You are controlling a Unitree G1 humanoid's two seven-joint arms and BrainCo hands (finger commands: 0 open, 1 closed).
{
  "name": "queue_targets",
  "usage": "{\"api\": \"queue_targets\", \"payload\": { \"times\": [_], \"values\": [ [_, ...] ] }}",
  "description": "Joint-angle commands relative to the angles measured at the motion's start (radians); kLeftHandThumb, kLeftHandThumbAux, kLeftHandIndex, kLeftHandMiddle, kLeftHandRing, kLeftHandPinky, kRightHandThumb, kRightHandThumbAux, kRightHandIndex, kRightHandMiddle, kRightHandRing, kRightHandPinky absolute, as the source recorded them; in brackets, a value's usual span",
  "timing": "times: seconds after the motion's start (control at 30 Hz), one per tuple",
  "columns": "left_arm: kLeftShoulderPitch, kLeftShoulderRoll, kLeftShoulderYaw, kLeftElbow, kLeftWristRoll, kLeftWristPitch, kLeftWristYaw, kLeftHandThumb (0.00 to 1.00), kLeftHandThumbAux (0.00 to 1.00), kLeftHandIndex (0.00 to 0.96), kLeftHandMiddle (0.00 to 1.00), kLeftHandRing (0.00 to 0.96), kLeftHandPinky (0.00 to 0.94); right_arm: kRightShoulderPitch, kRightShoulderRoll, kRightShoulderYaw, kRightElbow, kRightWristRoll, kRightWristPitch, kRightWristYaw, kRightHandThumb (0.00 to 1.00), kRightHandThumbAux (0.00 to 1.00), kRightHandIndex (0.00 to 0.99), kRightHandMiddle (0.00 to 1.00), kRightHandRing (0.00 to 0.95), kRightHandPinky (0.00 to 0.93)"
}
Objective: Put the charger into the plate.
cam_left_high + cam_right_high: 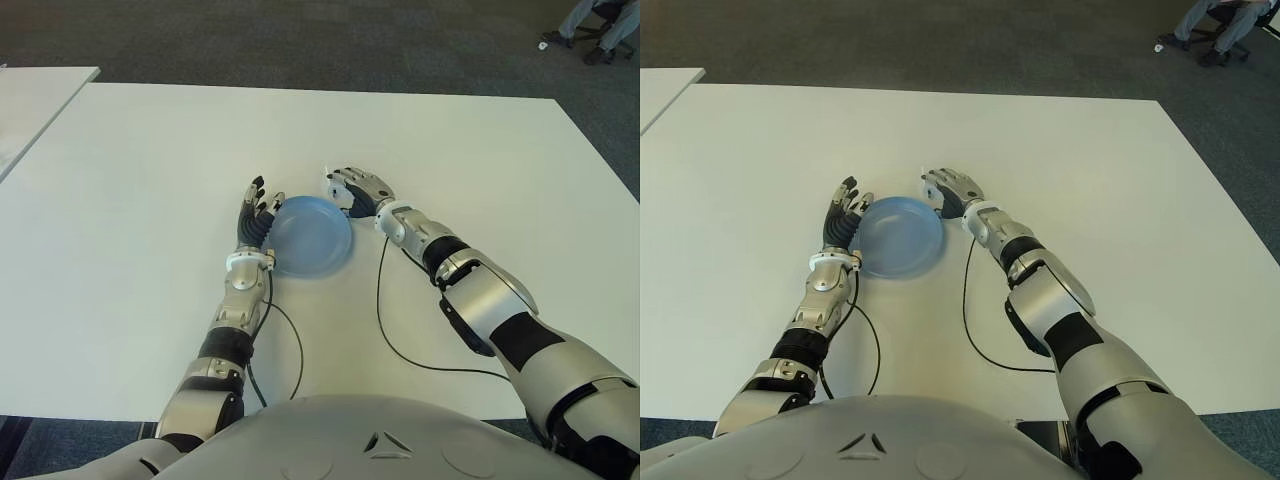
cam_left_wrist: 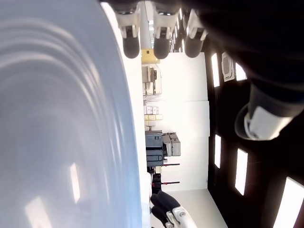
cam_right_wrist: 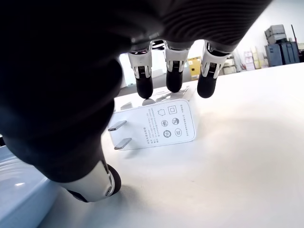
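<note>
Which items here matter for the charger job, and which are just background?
Job:
- charger, white, on the table under the right hand, fingertips on it, not lifted
- plate, blue, nothing in it
- left hand, open, against the plate's left edge

Background:
- table
- second white table, far left
- seated person's legs, far right

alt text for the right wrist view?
A white charger lies on the white table, its two metal prongs toward the blue plate at the frame's edge. The right hand arches over it, three fingertips at its far edge and the thumb on the table in front, not yet closed on it.
</note>
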Motion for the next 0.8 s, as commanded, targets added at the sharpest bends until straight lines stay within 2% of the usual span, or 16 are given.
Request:
{"api": "queue_targets", "payload": {
  "times": [0.03, 0.57, 0.8],
  "values": [
    [0.028, -0.006, 0.000, 0.006, -0.001, 0.041, 0.001, 0.000, 0.524, 0.000, 0.008, 0.000, 0.000, 0.032, 0.011, -0.002, 0.007, 0.011, -0.004, 0.048, 0.000, 0.812, 0.000, 0.048, 0.037, 0.084],
    [0.034, -0.007, -0.003, -0.013, -0.005, 0.055, -0.006, 0.000, 0.519, 0.000, 0.016, 0.000, 0.000, 0.045, 0.012, -0.018, 0.009, 0.040, 0.013, 0.116, 0.000, 0.757, 0.018, 0.173, 0.204, 0.245],
    [0.038, -0.007, -0.005, -0.023, -0.003, 0.062, -0.006, 0.000, 0.519, 0.000, 0.019, 0.000, 0.000, 0.051, 0.003, -0.034, 0.010, 0.058, 0.017, 0.148, 0.000, 0.760, 0.029, 0.200, 0.239, 0.271]
  ]
}}
